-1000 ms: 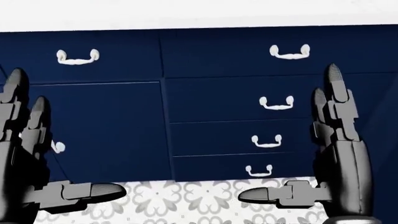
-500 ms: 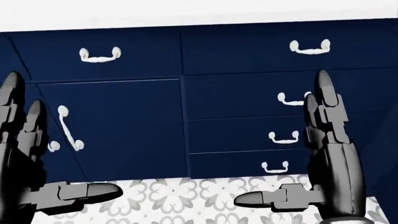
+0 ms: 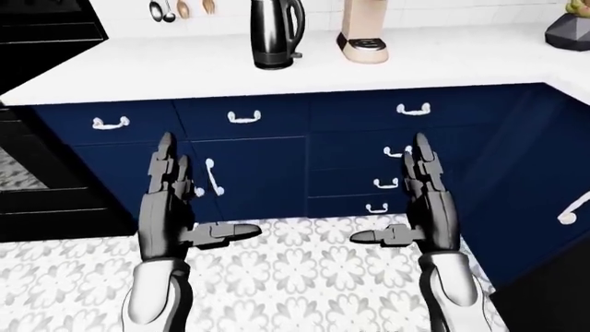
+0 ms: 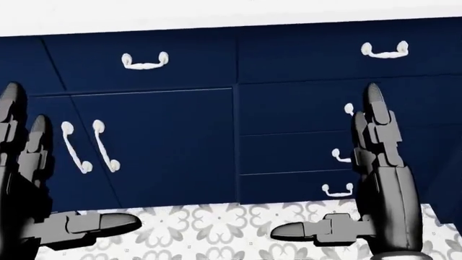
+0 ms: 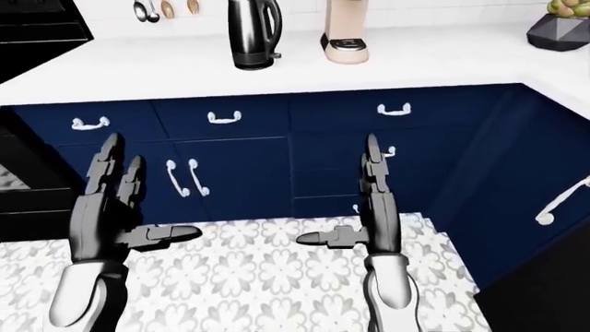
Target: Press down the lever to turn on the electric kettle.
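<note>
With both the left hand [image 3: 185, 211] and right hand [image 3: 420, 207] spread and empty, well below the kettle [image 3: 276, 33], the robot should close in squarely on the counter [image 3: 443, 66] before raising one hand to the lever, which is too small to make out.

Navy cabinets [image 3: 249, 173], floral-patterned floor [image 3: 304, 277]

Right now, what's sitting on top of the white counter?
On the white counter stand a black electric kettle, a beige appliance and a dark bowl. Their tops are cut off.

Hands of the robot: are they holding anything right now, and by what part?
Nothing is held. The left hand and right hand are both open and empty, above the floor; the kettle stands untouched on the counter.
</note>
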Available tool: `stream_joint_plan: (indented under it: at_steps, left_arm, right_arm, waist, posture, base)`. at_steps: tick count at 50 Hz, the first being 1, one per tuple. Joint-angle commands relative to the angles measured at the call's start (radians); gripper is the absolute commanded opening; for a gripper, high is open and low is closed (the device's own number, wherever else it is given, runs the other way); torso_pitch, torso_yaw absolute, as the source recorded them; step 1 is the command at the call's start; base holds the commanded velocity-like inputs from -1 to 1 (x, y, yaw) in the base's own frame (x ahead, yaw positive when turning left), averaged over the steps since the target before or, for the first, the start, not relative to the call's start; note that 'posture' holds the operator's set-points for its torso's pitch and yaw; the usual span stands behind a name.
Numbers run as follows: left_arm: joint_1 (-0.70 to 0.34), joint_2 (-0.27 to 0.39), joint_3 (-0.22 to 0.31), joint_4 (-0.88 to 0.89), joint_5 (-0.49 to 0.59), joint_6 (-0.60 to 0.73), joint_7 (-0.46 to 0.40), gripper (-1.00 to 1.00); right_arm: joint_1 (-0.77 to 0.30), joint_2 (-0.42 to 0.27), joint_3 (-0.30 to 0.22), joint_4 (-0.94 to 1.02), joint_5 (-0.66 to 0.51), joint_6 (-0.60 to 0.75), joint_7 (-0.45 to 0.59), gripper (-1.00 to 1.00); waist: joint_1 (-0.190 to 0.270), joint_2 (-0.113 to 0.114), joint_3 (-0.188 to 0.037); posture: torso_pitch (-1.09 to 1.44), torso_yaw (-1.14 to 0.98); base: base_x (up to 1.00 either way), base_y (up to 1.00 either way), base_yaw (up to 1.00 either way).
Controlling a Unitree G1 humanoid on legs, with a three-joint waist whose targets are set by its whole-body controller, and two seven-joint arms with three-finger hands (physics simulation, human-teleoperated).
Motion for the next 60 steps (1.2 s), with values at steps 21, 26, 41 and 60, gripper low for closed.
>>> stream_joint_plan:
  at_steps: [21,26,41,60]
  left_arm:
    - [-0.031,0.002,-0.014,-0.034,-0.004,-0.032,-0.005,1.0]
    - [-0.029,0.001,-0.015,-0.03,-0.003,-0.039,-0.005,1.0]
    - [-0.029,0.002,-0.012,-0.044,-0.007,-0.024,-0.003,1.0]
    - [-0.02,0.0,-0.012,-0.033,-0.007,-0.043,-0.007,1.0]
  right_arm:
    - [-0.011,-0.006,-0.015,-0.077,0.023,-0.037,0.004,1.0]
    - [-0.012,-0.006,-0.015,-0.073,0.02,-0.039,0.004,1.0]
    - [-0.012,-0.004,-0.012,-0.058,0.016,-0.051,0.007,1.0]
    - [-0.018,-0.005,-0.015,-0.042,-0.013,-0.034,-0.012,1.0]
  waist:
    - [-0.005,-0.051,-0.014]
    - [-0.005,-0.023,0.009]
    - [0.001,-0.106,0.003]
    - [0.003,-0.002,0.003]
  posture:
    - [0.0,0.0]
    - [0.0,0.0]
    - [0.0,0.0]
    - [0.0,0.0]
  base:
    - [0.02,0.1,0.0]
    - [0.17,0.0,0.0]
    - [0.37,0.0,0.0]
    - [0.37,0.0,0.0]
